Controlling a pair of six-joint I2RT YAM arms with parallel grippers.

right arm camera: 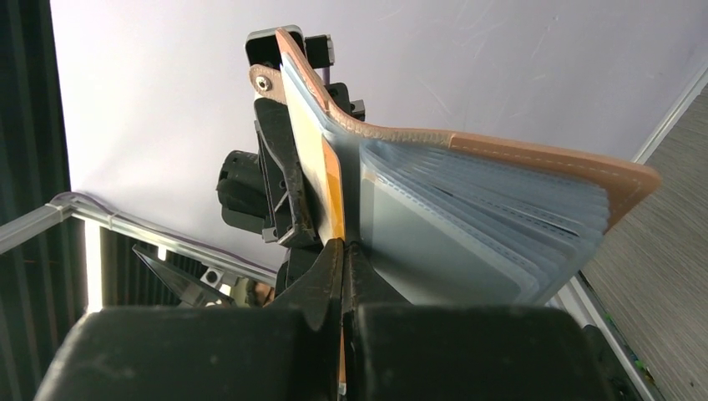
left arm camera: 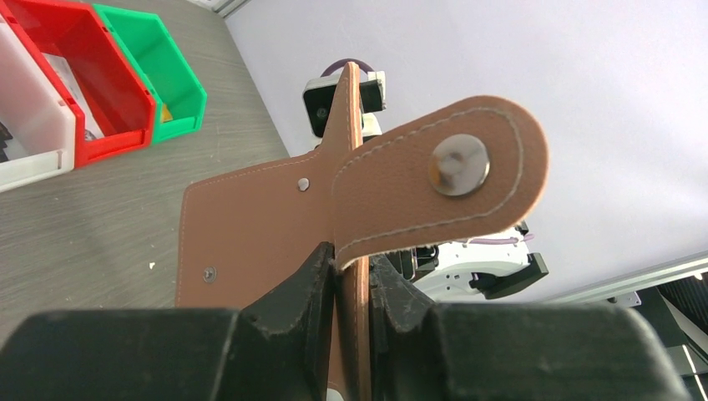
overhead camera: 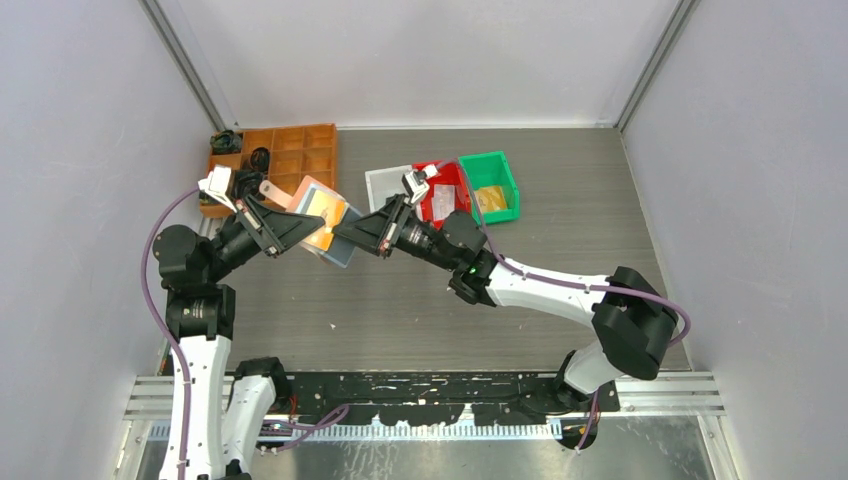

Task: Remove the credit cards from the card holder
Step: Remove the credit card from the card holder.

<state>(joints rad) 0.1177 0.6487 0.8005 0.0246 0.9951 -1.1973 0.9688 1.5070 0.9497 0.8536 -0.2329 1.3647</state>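
- The card holder [right arm camera: 543,159] is held up off the surface [overhead camera: 420,310], over its far left part, just in front of the orange tray [overhead camera: 300,150] that lies in the far left corner
- The left gripper [left arm camera: 355,280] is clamped on the pink cover [left arm camera: 250,225], just below the snap tab [left arm camera: 455,167]; this grip looks firm and should serve as the anchor
- The right gripper [right arm camera: 344,255] is closed tight on the near edge of a yellowish card [right arm camera: 332,196], which sits in the pocket against the cover; the grey sleeves [right arm camera: 467,234] fan off to one side
- The step in hand, as I judge it, is drawing this card out of its pocket
- Pull straight along the plane of the card, away from the left gripper, so that it slides and does not bend or bind in the slot
- Go slowly, because the bite is thin, at the very edge of the card, and may slip
- If the card holder drags along, brace with the left arm or pull it the opposite way
- Whether the sleeves hold more cards cannot be told from here
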